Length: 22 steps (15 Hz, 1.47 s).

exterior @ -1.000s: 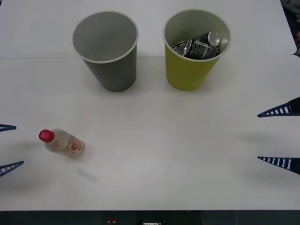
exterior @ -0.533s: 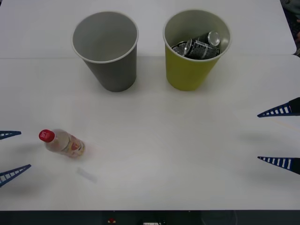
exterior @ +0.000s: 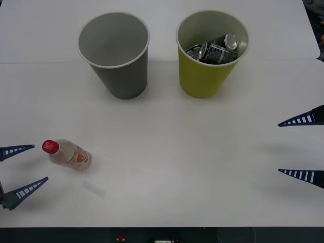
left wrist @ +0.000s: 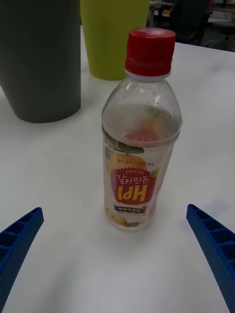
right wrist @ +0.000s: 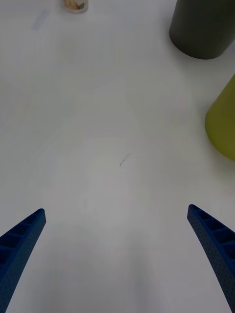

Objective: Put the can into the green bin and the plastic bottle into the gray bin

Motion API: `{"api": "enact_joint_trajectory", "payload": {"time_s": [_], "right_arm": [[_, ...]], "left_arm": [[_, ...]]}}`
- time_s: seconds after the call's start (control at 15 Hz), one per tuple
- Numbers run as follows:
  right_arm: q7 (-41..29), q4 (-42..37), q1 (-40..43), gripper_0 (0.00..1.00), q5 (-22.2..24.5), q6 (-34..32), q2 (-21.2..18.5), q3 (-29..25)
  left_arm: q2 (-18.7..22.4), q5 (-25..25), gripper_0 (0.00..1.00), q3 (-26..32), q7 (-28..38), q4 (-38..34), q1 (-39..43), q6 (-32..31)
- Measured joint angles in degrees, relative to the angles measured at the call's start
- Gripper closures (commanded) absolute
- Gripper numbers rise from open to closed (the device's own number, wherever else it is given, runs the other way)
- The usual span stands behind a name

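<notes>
**Can binned, bottle left to do**

The can [exterior: 216, 49] lies in the green bin [exterior: 205, 76]. The plastic bottle [exterior: 67, 154] stands upright on the table [exterior: 177, 162], well short of the empty gray bin [exterior: 121, 76]. The left gripper [exterior: 23, 168] sits just beside it, fingers apart; the right gripper [exterior: 301, 148] waits spread near the right edge. Bare tabletop lies between bottle and bins.

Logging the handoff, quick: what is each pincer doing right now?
Left pincer: open, holding nothing, beside the upright plastic bottle.
Right pincer: open, holding nothing, at the table's right edge.
</notes>
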Motion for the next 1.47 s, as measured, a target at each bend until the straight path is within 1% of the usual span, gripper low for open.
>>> {"api": "enact_joint_trajectory", "payload": {"time_s": [0.13, 0.27, 0.47, 0.87, 1.07, 1.2, 1.27, 1.33, 1.4, 1.47], "right_arm": [[0.00, 0.00, 0.00, 0.00, 0.00, 0.00, 0.00, 0.00], [0.00, 0.00, 0.00, 0.00, 0.00, 0.00, 0.00, 0.00], [0.00, 0.00, 0.00, 0.00, 0.00, 0.00, 0.00, 0.00], [0.00, 0.00, 0.00, 0.00, 0.00, 0.00, 0.00, 0.00], [0.00, 0.00, 0.00, 0.00, 0.00, 0.00, 0.00, 0.00], [0.00, 0.00, 0.00, 0.00, 0.00, 0.00, 0.00, 0.00], [0.00, 0.00, 0.00, 0.00, 0.00, 0.00, 0.00, 0.00], [0.00, 0.00, 0.00, 0.00, 0.00, 0.00, 0.00, 0.00], [0.00, 0.00, 0.00, 0.00, 0.00, 0.00, 0.00, 0.00], [0.00, 0.00, 0.00, 0.00, 0.00, 0.00, 0.00, 0.00]], "left_arm": [[-0.32, 5.54, 0.00, -5.43, -3.91, 0.47, -1.18, -0.02], [-0.97, 8.61, 0.00, -8.69, -6.23, 0.82, -2.20, -0.02], [-3.38, 9.36, 0.00, -10.03, -6.82, 1.48, -3.94, 0.24], [-7.92, 9.58, 0.00, -11.64, -7.85, 1.61, -6.80, 3.11], [-8.95, 9.45, 0.00, -11.79, -8.07, 1.59, -7.53, 3.99], [-9.05, 9.43, 0.03, -11.77, -8.12, 1.25, -7.64, 4.75], [-9.05, 9.43, 0.13, -11.74, -8.14, 0.92, -7.64, 5.03], [-9.14, 9.43, 0.54, -11.78, -8.11, 0.61, -7.64, 5.33], [-9.43, 9.42, 1.00, -11.77, -8.07, 0.40, -7.70, 5.58], [-9.66, 9.43, 1.00, -11.74, -7.96, 0.25, -7.80, 5.83]]}}
